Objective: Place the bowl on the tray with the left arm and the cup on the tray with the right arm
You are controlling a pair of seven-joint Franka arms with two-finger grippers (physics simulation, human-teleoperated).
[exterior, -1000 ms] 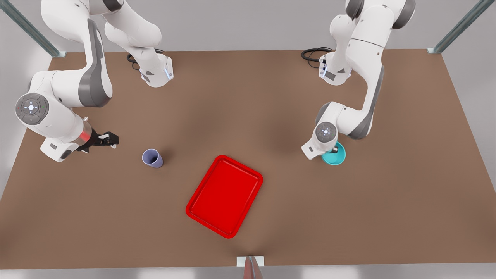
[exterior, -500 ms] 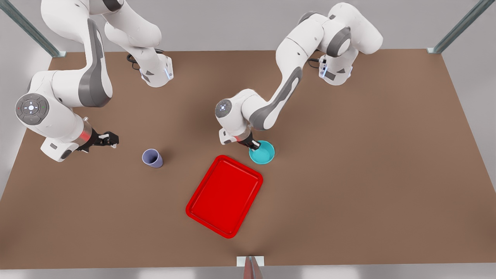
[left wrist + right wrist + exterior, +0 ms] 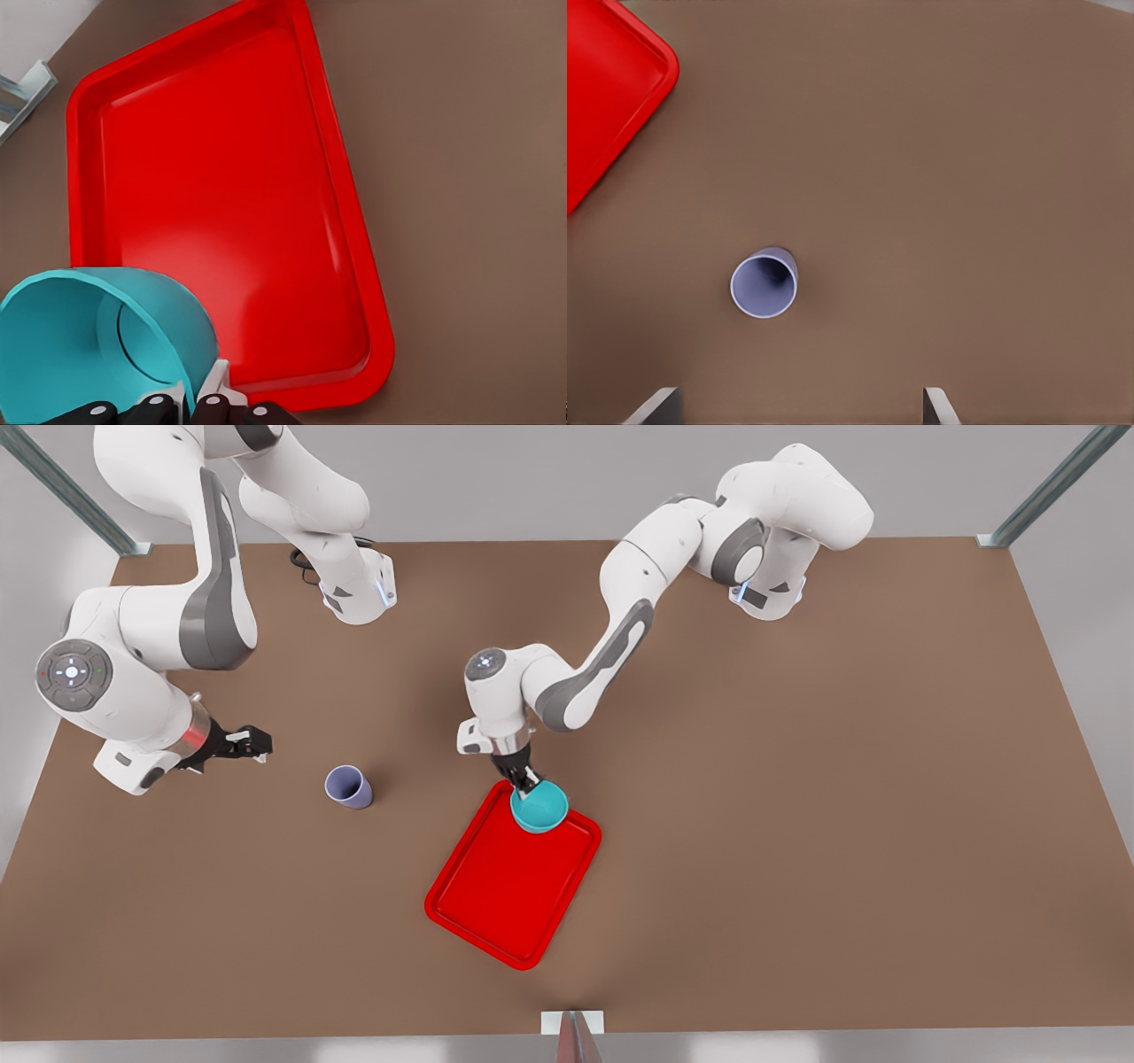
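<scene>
The red tray point(image 3: 514, 873) lies on the brown table point(image 3: 797, 868) nearest the front edge, set at a slant with its long sides running toward the front view's left. Over its far corner sits the teal bowl point(image 3: 539, 807), tipped rather than level, and pinched at its rim by the left end effector point(image 3: 528, 782), whose two fingers are closed on the bowl's wall, one inside and one outside. In the left wrist view the bowl point(image 3: 106, 341) is seen tilted with its opening turned sideways, the fingers point(image 3: 208, 390) clamped on its edge, and the tray point(image 3: 221, 204) spread out below it; whether the bowl touches the tray or hangs just above it I cannot tell.

Farther toward the front view's left, the lavender cup point(image 3: 348, 787) stands upright on the table, well apart from the tray. Beyond it, still farther left, the right end effector point(image 3: 251, 744) waits above the table, clear of the cup, pointed toward the front view's right. In the right wrist view the cup point(image 3: 764, 283) stands below with its open mouth up, and the fingertips point(image 3: 656, 405) sit wide apart with nothing between them; a corner of the tray point(image 3: 611, 106) lies beyond the cup.
</scene>
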